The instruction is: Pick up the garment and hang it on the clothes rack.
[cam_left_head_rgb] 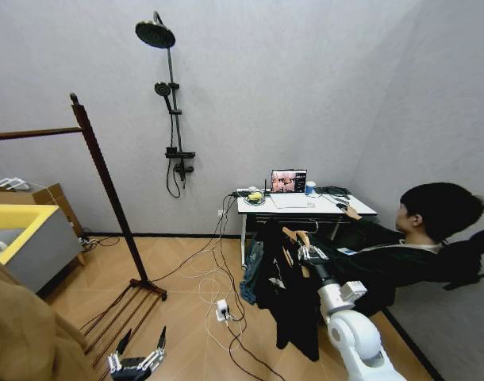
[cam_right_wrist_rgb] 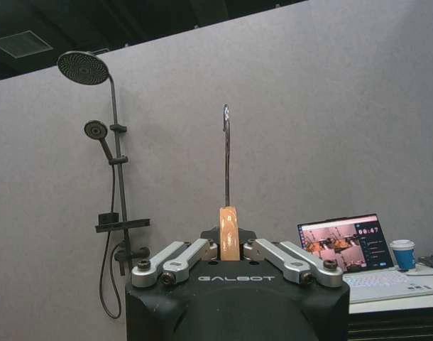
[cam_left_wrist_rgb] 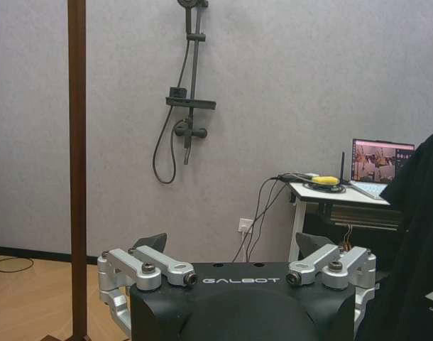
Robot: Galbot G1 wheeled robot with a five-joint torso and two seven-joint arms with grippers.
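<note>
I have the right arm stretched forward and up, its right gripper [cam_left_head_rgb: 312, 254] clamped on the wooden hanger [cam_right_wrist_rgb: 228, 233], whose hook stands upright; the garment [cam_left_head_rgb: 293, 305] hangs from it in front of the desk [cam_left_head_rgb: 305, 206]. The left gripper [cam_left_head_rgb: 137, 361] hangs low with fingers spread wide, near the clothes rack [cam_left_head_rgb: 107, 182], which stands well apart from the shirt
</note>
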